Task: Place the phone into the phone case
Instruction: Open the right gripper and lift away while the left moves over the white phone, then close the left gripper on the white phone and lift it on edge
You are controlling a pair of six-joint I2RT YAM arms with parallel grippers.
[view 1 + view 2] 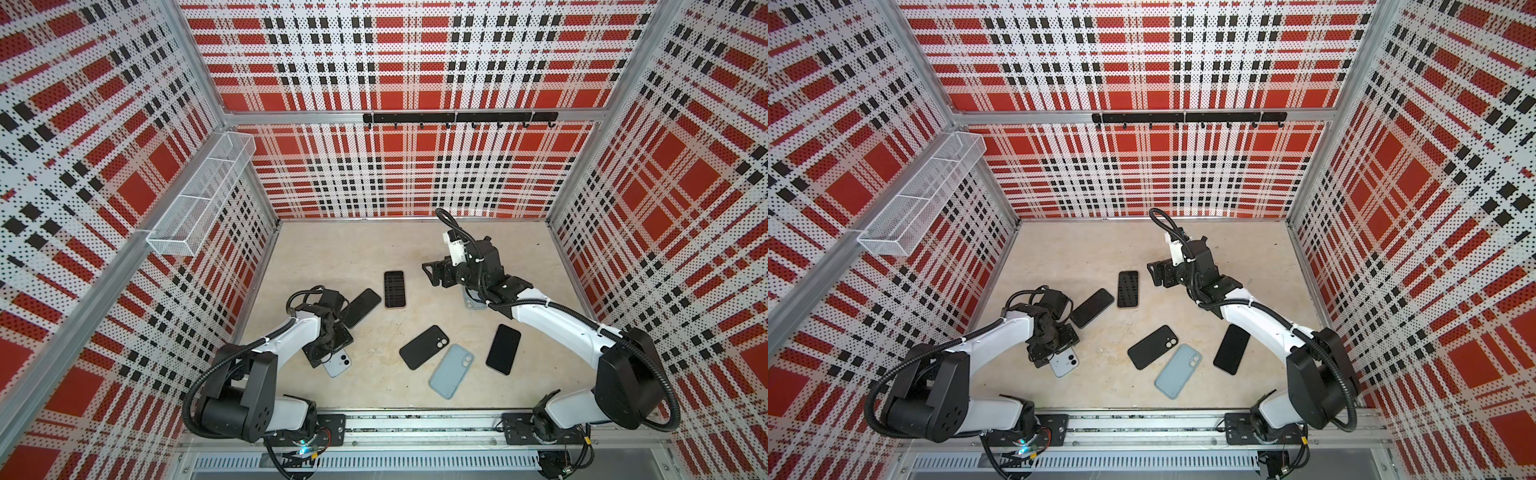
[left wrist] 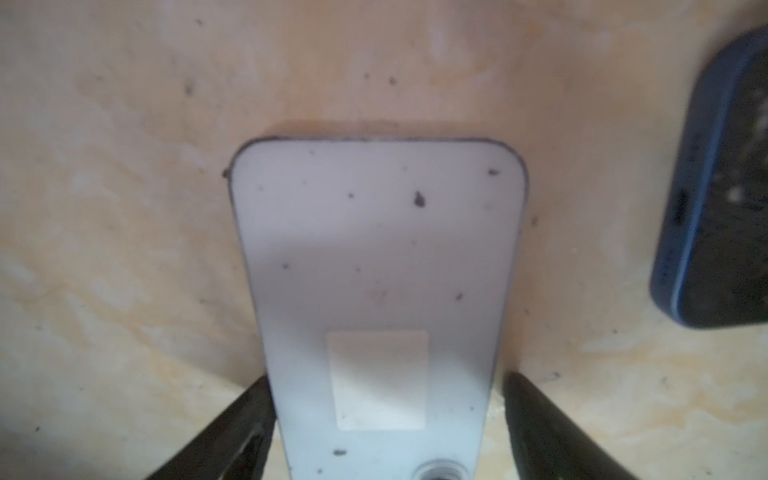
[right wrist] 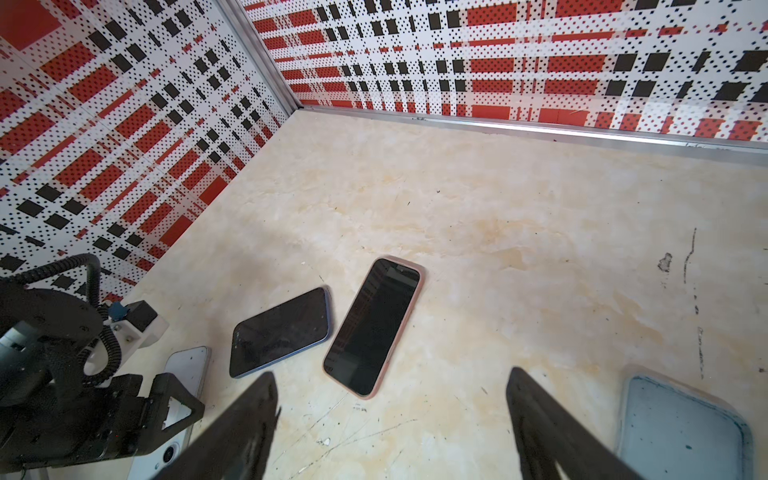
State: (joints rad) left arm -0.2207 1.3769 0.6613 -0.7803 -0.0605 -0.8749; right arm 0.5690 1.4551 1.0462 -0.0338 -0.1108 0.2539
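Grasping the phone is the step in hand, and the grip is not yet made. The table carries a scatter of phones and cases.

The left arm sits low over the white phone. That phone lies flat on the table, back up, toward the left front in both top views. The left jaws are spread along its long edges. One looks to be touching an edge, while the other stands just off it with table showing between, so there is no pinch.

The right arm reaches toward the right back. The right jaws are spread, hold nothing, and are above the table. Just beside them lies a pale blue case, open side up and empty.

Other items:
- a pink-edged phone, screen up
- a dark phone near it
- a black case, back up
- a second pale blue case just beside the black one, back up
- a black phone

The next move calls for closing squarely on the long edges, lifting level and carrying the phone to the open case. The phone probably needs turning screen-up first, since its back must go down into the case. The right jaws likely have to steady the case. Whether that case fits this phone cannot be told.
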